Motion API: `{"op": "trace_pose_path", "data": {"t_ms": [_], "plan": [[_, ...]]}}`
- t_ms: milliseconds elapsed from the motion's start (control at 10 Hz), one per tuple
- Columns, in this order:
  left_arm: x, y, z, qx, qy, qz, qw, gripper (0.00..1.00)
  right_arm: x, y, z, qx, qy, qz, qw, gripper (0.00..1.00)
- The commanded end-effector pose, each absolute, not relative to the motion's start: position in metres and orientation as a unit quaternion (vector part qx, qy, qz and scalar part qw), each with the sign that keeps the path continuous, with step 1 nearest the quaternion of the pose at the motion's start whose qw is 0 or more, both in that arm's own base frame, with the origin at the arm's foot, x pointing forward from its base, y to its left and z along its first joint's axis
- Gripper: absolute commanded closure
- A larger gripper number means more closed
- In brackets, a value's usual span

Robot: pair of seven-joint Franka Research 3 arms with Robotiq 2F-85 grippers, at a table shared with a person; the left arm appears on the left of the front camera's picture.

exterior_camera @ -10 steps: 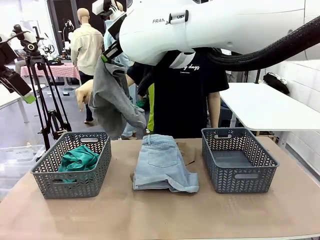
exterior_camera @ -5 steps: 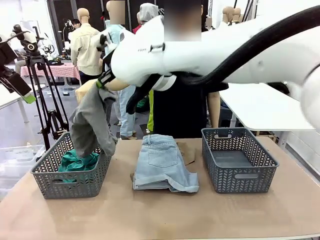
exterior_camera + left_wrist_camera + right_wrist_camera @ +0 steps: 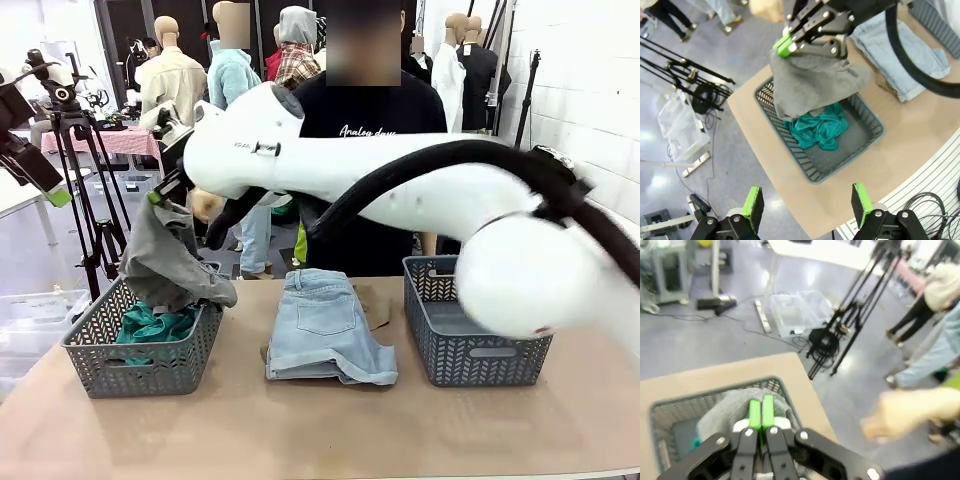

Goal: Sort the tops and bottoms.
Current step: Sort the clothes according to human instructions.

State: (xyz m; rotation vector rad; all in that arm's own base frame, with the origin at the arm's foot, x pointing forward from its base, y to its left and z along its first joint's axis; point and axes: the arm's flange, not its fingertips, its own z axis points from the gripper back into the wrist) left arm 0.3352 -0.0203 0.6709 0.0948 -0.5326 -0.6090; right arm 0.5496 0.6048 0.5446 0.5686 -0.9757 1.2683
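Right claw (image 3: 160,192) clamped on grey top (image 3: 165,262), basket (image 3: 140,366) with teal top (image 3: 150,322) straight below claw. Next, I reckon: lower, release. Left claw (image 3: 807,205) apart, empty.

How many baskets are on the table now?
2. The left basket holds the teal top, the grey top hanging over it; the right basket sits partly behind the right arm.

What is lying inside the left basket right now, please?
A crumpled teal green top lies in the basket; the heather grey top hanging over it hides part of the inside.
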Motion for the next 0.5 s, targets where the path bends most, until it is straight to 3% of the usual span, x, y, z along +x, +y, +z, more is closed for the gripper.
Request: {"op": "trace_pose_path", "data": {"t_ms": [0, 400], "plan": [[0.334, -0.019, 0.672, 0.049, -0.259, -0.299, 0.917, 0.09, 0.577, 0.651, 0.57, 0.264, -0.438, 0.584, 0.63, 1.0], [0.334, -0.019, 0.672, 0.049, -0.259, -0.299, 0.917, 0.09, 0.554, 0.659, 0.601, 0.243, -0.469, 0.604, 0.597, 1.0]]}}
